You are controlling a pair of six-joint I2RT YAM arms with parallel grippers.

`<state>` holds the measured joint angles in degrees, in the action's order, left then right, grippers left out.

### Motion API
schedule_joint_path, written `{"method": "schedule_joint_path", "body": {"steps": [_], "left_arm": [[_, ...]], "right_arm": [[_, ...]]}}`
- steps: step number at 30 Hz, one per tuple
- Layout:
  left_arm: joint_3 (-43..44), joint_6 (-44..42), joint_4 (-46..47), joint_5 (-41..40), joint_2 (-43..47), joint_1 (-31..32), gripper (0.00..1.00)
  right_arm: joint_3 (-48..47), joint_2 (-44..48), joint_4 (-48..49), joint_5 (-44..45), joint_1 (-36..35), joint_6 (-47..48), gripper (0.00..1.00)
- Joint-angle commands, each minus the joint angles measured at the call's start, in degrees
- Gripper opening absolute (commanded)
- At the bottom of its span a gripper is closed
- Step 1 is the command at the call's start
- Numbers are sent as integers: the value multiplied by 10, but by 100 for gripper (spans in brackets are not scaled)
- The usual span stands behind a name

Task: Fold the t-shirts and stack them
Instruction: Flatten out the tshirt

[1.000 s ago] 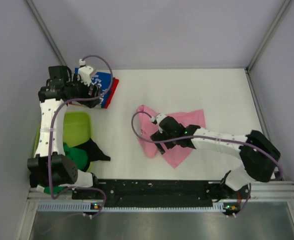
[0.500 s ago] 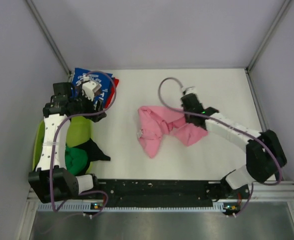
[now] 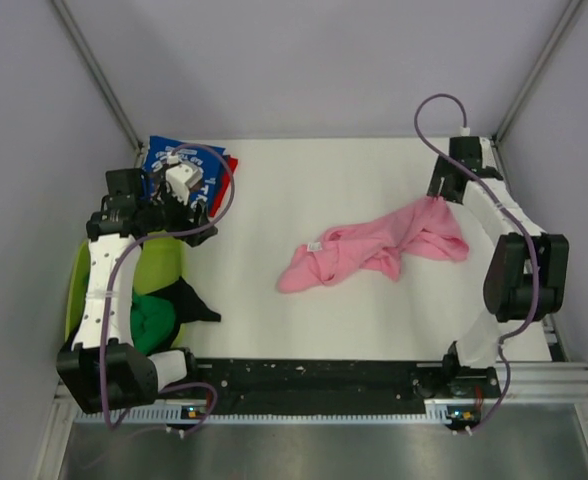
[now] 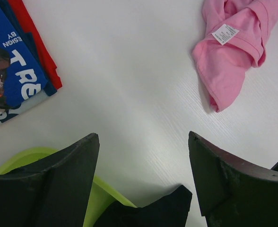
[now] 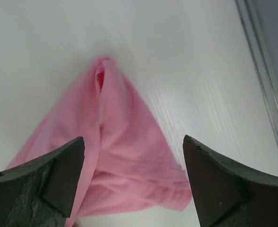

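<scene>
The white table (image 3: 274,200) carried a pink t-shirt (image 3: 364,250), unfolded and bunched, lying from the centre toward the right edge with its label upward. At the far left corner a folded blue t-shirt (image 3: 159,158) lay on a red t-shirt (image 4: 37,47), which rested on the table. A lime-green tub (image 3: 159,255) stood at the left edge. A black t-shirt (image 3: 192,302) spilled from it onto the table.

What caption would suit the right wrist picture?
Open end effector over a crumpled pink tee on a white table.
</scene>
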<state>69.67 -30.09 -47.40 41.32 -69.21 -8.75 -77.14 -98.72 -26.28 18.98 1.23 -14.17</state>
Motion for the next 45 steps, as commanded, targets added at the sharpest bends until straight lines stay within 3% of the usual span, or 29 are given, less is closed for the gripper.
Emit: {"method": "schedule_joint_path", "body": {"steps": [1, 4, 9, 13, 17, 22, 27, 28, 29, 31, 32, 37, 42, 45], "left_arm": [[-15, 2, 28, 12, 10, -2, 80], [-16, 3, 29, 10, 7, -1, 80], [-22, -1, 31, 1, 13, -3, 80], [-32, -1, 38, -18, 23, -3, 80], [-31, 17, 38, -83, 29, -5, 80], [-45, 9, 39, -97, 48, -16, 81], [-47, 15, 43, -128, 48, -21, 81], [-47, 15, 42, -128, 46, -21, 81], [-47, 15, 42, -128, 45, -22, 81], [-48, 16, 42, -124, 46, -24, 81], [-47, 16, 42, -124, 46, -24, 81], [-42, 37, 54, -149, 53, -34, 81], [-31, 71, 75, -161, 61, -90, 82], [-24, 55, 64, -116, 77, -127, 85]], "right_arm": [[29, 101, -26, 28, -130, 44, 84], [96, 151, -3, 15, -263, 113, 83], [182, 170, 43, -99, -440, 212, 81], [174, 114, 100, -132, -544, 249, 83], [94, 27, 127, -133, -609, 274, 84], [23, -86, 118, -120, -639, 300, 84], [-3, -138, 52, -122, -640, 304, 65], [1, -138, 50, -136, -640, 303, 60], [1, -139, 46, -146, -640, 300, 46], [-10, -144, 33, -144, -640, 294, 10], [-25, -147, 20, -135, -639, 289, 0], [-155, -120, -15, -172, -640, 297, 0], [-362, -53, -46, -295, -629, 304, 0], [-366, 47, -49, -413, -565, 271, 0]]}}
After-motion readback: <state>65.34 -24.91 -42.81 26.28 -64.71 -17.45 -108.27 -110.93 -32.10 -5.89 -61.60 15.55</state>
